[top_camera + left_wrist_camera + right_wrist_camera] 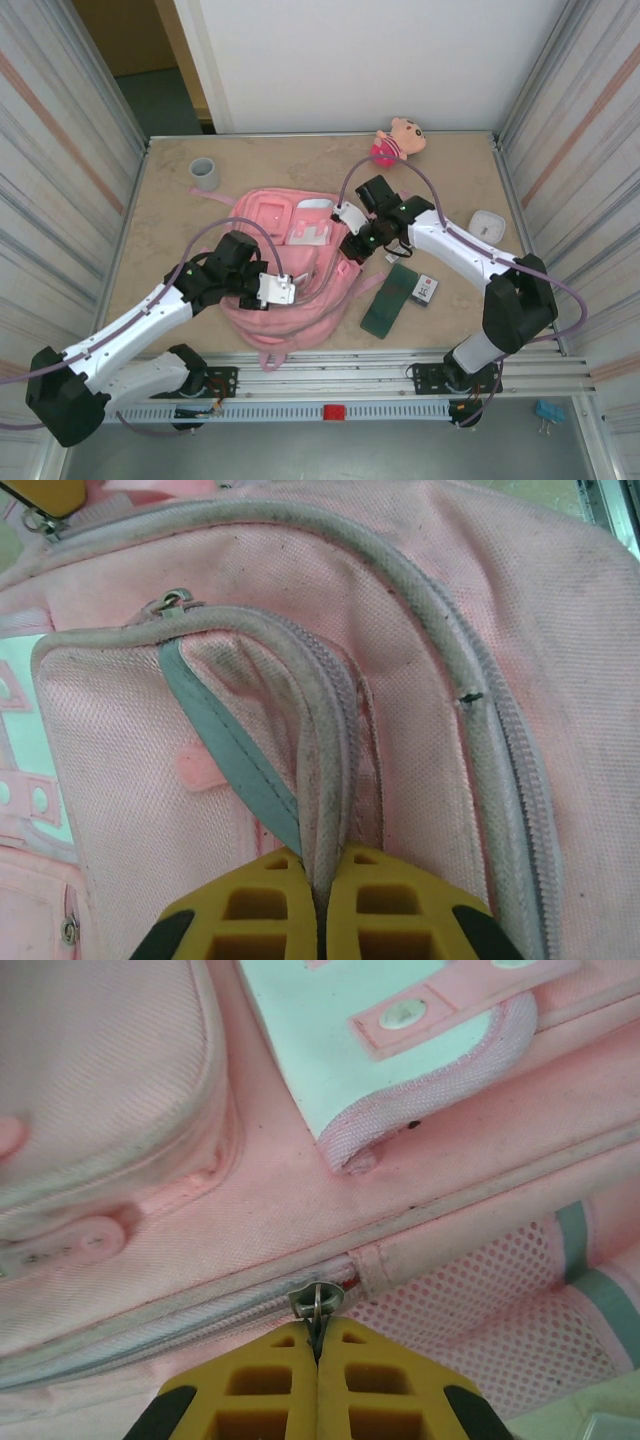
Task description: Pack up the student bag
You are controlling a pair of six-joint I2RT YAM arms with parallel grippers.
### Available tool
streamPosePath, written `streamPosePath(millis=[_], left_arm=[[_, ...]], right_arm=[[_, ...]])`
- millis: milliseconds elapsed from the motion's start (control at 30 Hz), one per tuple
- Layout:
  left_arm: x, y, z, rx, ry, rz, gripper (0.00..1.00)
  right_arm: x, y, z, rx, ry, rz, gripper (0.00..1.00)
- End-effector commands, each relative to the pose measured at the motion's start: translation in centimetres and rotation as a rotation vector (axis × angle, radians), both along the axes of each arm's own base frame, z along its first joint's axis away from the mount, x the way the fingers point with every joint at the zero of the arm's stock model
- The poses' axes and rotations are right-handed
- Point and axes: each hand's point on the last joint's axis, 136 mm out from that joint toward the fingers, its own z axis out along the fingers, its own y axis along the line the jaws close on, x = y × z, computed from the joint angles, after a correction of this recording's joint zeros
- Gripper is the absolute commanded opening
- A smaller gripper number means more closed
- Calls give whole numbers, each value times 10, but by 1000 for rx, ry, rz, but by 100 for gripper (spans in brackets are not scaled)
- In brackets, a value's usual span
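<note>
Bag (300, 318) lies mid-counter (170, 230), just ahead of both arm bases. Left fingers (335, 872) are pressed together on a piped seam fold (328, 770). Right fingers (330, 1345) pinch the zip pull (316, 1302) at the bag's 3 o'clock edge. The step looks like opening the zip. Keep the left hold firm as an anchor and draw the pull along its track, toward 8 o'clock in the right wrist view. Pull steadily so the ring doesn't slip free.

One student bag (262, 212), one plush doll (398, 140), one grey cup (205, 173), one green pouch (388, 300), one white box (488, 222).
</note>
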Motion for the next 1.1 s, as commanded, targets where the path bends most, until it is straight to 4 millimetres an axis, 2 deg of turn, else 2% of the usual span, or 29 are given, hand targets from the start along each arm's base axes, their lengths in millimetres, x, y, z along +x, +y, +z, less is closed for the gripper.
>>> streamPosePath(millis=[0, 133, 233, 367, 533, 700, 833, 867, 1000, 1067], left_arm=[[23, 1, 11, -21, -61, 121, 0], [40, 2, 17, -45, -64, 235, 0], [54, 4, 26, -75, -87, 327, 0], [63, -2, 43, -178, -86, 402, 0], [72, -6, 60, -293, -82, 487, 0], [76, -9, 59, -324, -54, 542, 0], [70, -22, 59, -354, -39, 494, 0], [68, -26, 61, -365, -36, 476, 0], [65, -32, 69, -401, -37, 451, 0], [63, -34, 73, -416, -38, 438, 0]], right_arm=[[-24, 8, 17, 72, 138, 29, 0], [-41, 14, 20, 128, 240, -10, 0], [-44, 14, 23, 139, 275, -50, 0], [-49, 17, 24, 162, 312, -83, 0], [-54, 22, 25, 201, 373, -131, 0], [-64, 32, 33, 313, 420, -161, 0], [-62, 30, 22, 352, 402, -244, 0], [-60, 28, 18, 353, 391, -269, 2], [-53, 24, 10, 392, 341, -323, 23], [-51, 21, 7, 401, 323, -342, 25]])
